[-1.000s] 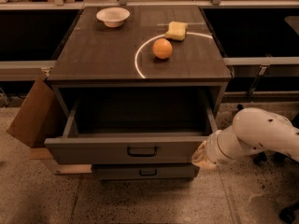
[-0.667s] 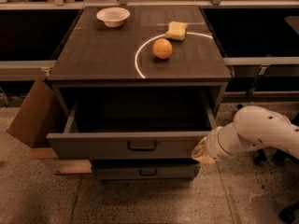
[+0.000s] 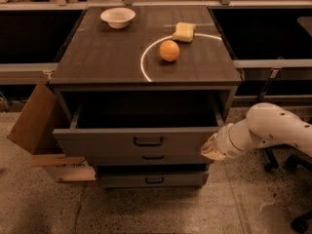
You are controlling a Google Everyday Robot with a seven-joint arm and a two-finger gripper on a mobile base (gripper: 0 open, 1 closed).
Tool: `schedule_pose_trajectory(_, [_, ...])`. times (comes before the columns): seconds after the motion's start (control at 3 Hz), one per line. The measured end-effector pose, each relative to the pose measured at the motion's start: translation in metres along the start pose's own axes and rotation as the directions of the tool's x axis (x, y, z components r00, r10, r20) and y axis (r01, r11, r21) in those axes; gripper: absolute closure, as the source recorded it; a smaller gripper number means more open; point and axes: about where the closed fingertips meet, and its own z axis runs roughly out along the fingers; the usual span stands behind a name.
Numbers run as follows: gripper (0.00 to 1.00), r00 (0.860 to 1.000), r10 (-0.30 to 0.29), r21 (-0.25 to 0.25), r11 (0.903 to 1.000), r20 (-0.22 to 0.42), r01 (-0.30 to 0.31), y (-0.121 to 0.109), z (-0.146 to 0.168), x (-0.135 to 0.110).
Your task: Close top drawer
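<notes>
The top drawer [image 3: 112,141] of the grey cabinet stands partly open, its front panel carrying a small black loop handle [image 3: 148,141] at the centre. Its dark inside looks empty. My gripper [image 3: 210,148] is at the right end of the drawer front, pressed against the panel's right edge, at the end of my white arm [image 3: 273,128] that comes in from the right. Two shallower drawers [image 3: 153,179] sit below it.
On the cabinet top [image 3: 97,57] are a white bowl [image 3: 118,17], an orange [image 3: 169,50] and a yellow sponge [image 3: 184,31]. A cardboard box [image 3: 44,130] leans against the cabinet's left side. Chair casters [image 3: 297,223] stand at the far right on the floor.
The top drawer has slid further in, towards the cabinet. My gripper and arm have moved with it, staying against the drawer front's right end.
</notes>
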Motion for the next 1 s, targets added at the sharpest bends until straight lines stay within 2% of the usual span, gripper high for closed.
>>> schedule_pose_trajectory(0.33, [1.00,1.000,0.002,0.010,1.0000,-0.003,-0.002,-0.020,0.001,0.003])
schedule_pose_trajectory(1.0, [1.00,1.000,0.015,-0.005,0.9999,-0.024,-0.015,-0.059,0.012,0.008])
